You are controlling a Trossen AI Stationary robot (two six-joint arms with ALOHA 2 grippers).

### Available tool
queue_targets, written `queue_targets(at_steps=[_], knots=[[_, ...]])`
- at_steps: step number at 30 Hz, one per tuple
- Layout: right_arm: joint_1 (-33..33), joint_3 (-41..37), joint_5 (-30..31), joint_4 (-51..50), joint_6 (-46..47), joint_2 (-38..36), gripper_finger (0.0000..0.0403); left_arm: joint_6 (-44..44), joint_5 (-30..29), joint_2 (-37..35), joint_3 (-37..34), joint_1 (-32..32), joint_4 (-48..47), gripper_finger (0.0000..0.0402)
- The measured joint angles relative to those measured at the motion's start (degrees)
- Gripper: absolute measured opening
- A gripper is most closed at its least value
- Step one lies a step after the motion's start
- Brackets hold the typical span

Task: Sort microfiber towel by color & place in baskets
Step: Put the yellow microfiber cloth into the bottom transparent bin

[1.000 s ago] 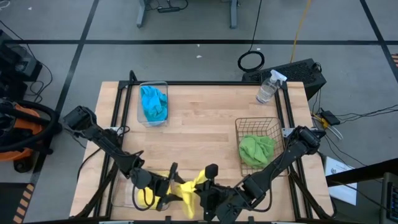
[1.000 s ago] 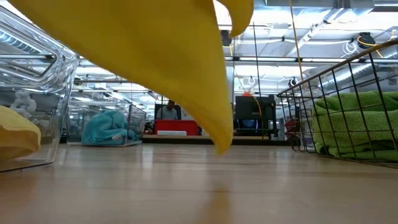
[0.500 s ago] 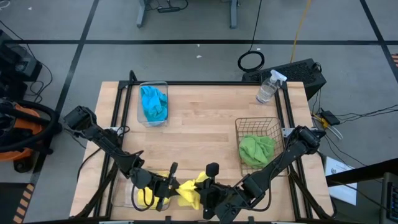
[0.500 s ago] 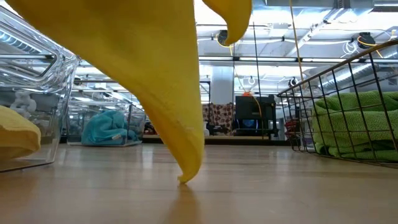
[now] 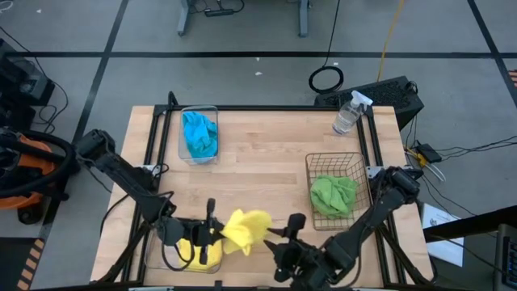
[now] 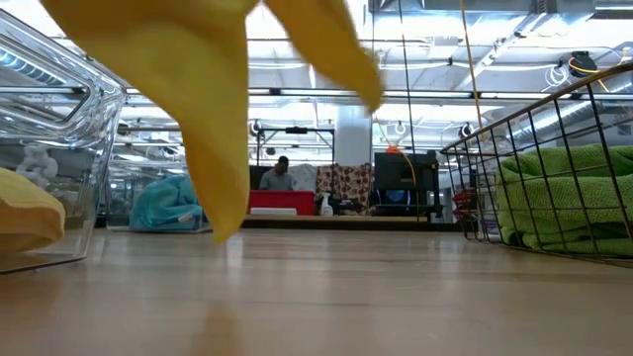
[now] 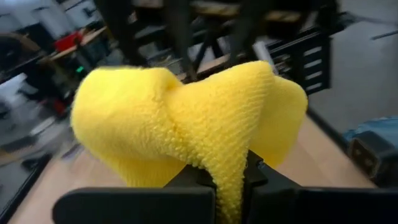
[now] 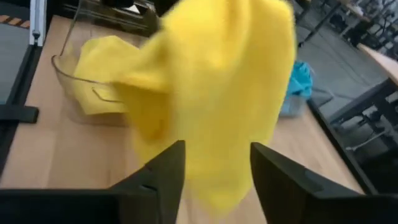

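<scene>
Hanging from the clamped left gripper [image 5: 212, 234], a yellow towel [image 5: 245, 228] droops point-down above the table's [image 5: 258, 162] near edge, beside a clear tub [image 5: 174, 260]. The right gripper [image 5: 280, 236] opens nearby, letting go of the towel. Farther off sit green towels [image 5: 333, 194] in a wire basket [image 5: 335, 166], then blue towels [image 5: 199, 134].

Grey floor [image 5: 242, 77] crossed by dark tape lines [image 5: 113, 40], black cable coil [image 5: 326, 79] lying on it. Beyond the table – big open workshop, rows of ceiling strip lights [image 6: 445, 40], red bench [image 6: 285, 202] (person seated behind it [image 6: 281, 174]).
</scene>
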Motion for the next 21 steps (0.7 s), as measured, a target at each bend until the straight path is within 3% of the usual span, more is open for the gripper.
queue_targets(at_steps=[3, 5, 15, 18, 21], knots=[[1.42, -0.29, 0.2, 0.14, 2.4, 0.23, 0.0188, -1.44, -2.0, -1.34, 0.0, -0.11, -2.12, 0.0011], [2.17, -1.07, 1.04, 4.22, -1.21, 0.94, 0.02, -1.45, -2.08, -1.51, 0.0, -0.08, -1.62, 0.0011], [2.7, -2.03, 8.26, 43.79, -46.73, 9.92, 0.0278, -4.48, -2.02, -1.48, 0.0, 1.04, -2.47, 0.0012], [1.61, -2.05, 13.25, 53.05, -49.6, 10.88, 0.0299, -4.46, -1.94, -1.48, 0.0, 1.03, -2.15, 0.0012], [-0.1, -2.01, 14.6, 54.89, -46.74, 10.84, 0.0316, -4.48, -1.66, -1.48, 0.0, 1.03, -1.98, 0.0012]])
